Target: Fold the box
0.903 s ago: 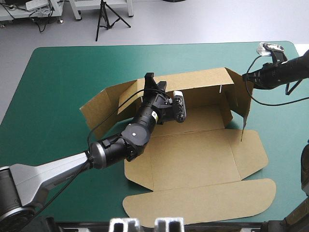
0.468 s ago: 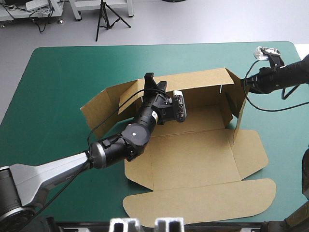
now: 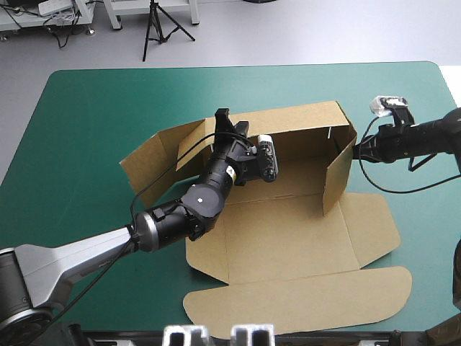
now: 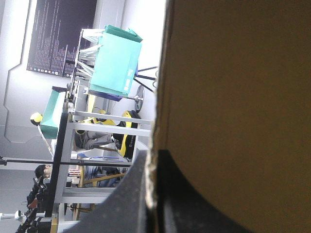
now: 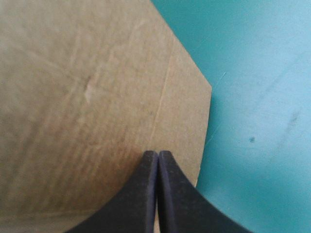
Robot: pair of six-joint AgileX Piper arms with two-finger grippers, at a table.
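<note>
**Box and grippers, high and wrist views.** The box (image 3: 288,238), a cut sheet of brown board, was seen at the middle of the table (image 3: 86,115), partly set up. Its back wall (image 3: 302,119) was raised on the side of the table's far edge. Its right wall (image 3: 337,169) was stood upright and turned inward over the floor of the box. The left flap (image 3: 148,162) was tilted up and splayed toward the table's left edge. The front panel and the round-cornered lid (image 3: 302,295) were laid flat, the lid reaching close to the near edge.

The left gripper (image 3: 223,119) was extended from the near left corner, across the left part of the box, to the top edge of the back wall. In the left wrist view the box (image 4: 233,97) was clamped between the black fingers (image 4: 133,199), its cut edge running up from between them.

The right gripper (image 3: 354,149) was placed at the outer face of the right wall, on the side of the table's right edge. In the right wrist view its fingers (image 5: 141,194) were pressed together into one pointed arch with nothing gripped. Their tip was set against the box (image 5: 73,97), and the teal-green cover (image 5: 257,97) was shown beside the board's slanted edge.
</note>
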